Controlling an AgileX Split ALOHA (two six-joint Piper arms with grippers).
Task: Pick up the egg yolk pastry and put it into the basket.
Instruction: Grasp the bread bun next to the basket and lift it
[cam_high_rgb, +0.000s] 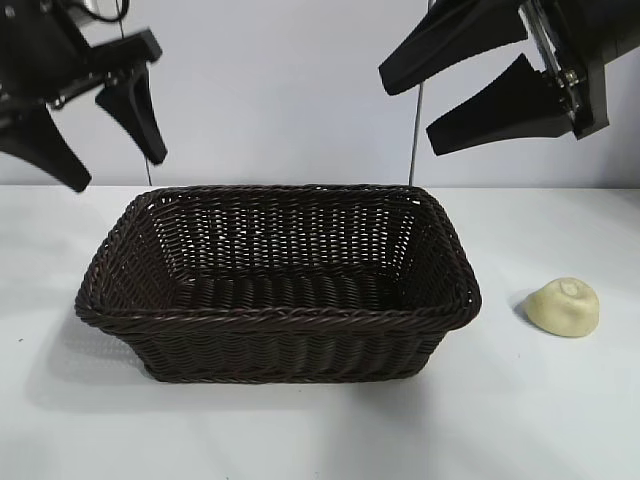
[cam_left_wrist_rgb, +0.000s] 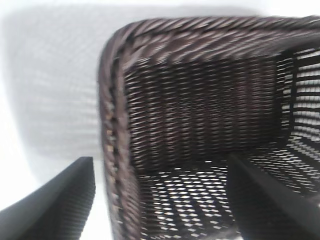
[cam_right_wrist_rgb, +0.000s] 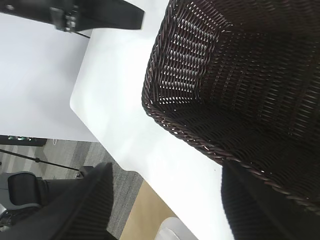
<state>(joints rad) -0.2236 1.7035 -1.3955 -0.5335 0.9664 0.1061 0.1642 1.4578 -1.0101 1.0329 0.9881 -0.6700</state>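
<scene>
We see the egg yolk pastry (cam_high_rgb: 564, 306) on the tabletop (cam_high_rgb: 560, 400), just beside the basket (cam_high_rgb: 278, 318). It lies below the right tool (cam_high_rgb: 478, 82), which hangs empty and partly open, nearer than the equally empty, open left tool (cam_high_rgb: 118, 168).

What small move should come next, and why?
Probably move the left hand rightward over the basket toward the egg yolk pastry: it lies on the table right of the basket, which looks empty, and both open hands hang high, the left hand farther away.
</scene>
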